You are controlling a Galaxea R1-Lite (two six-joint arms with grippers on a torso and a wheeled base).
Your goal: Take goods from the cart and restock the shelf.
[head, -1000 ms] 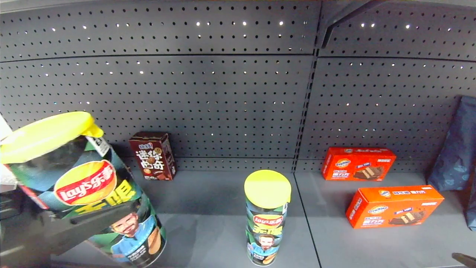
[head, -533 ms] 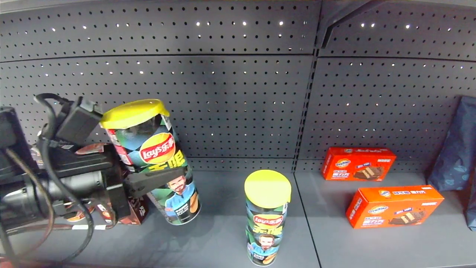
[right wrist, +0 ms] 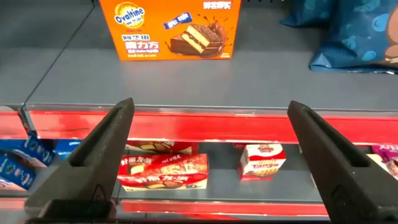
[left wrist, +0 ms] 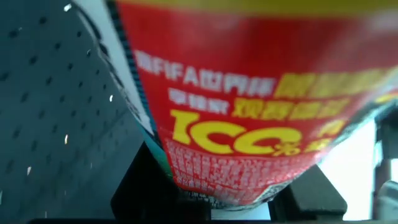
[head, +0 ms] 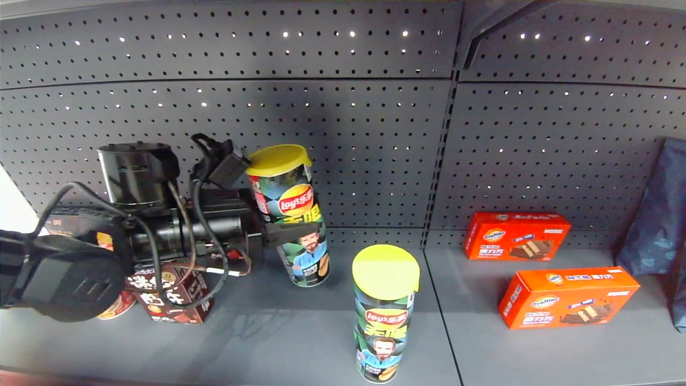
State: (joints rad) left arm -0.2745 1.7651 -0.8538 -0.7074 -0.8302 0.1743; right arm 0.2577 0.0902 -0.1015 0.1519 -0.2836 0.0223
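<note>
- Toward ten o'clock from the standing chip can (head: pixel 385 321), the left hand (head: pixel 292 234) is clamped round the held chip can (head: pixel 286 198), one dark finger crossing its middle.
- The held chip can (left wrist: pixel 249 106) leans, its yellow lid tipped toward eleven o'clock. I cannot tell whether its base touches the grey shelf (head: pixel 300 348).
- The standing chip can is upright near the shelf's front edge.
- At two o'clock from it lies the rear orange box (head: pixel 515 236), and at three o'clock the front orange box (head: pixel 568 297).
- At nine o'clock a brown chocolate box (head: pixel 171 297) sits under the left arm.
- The right hand (right wrist: pixel 208 106) is spread wide, gripping nothing, before the shelf's red edge strip (right wrist: pixel 205 124), with the front orange box at twelve o'clock beyond it.
</note>
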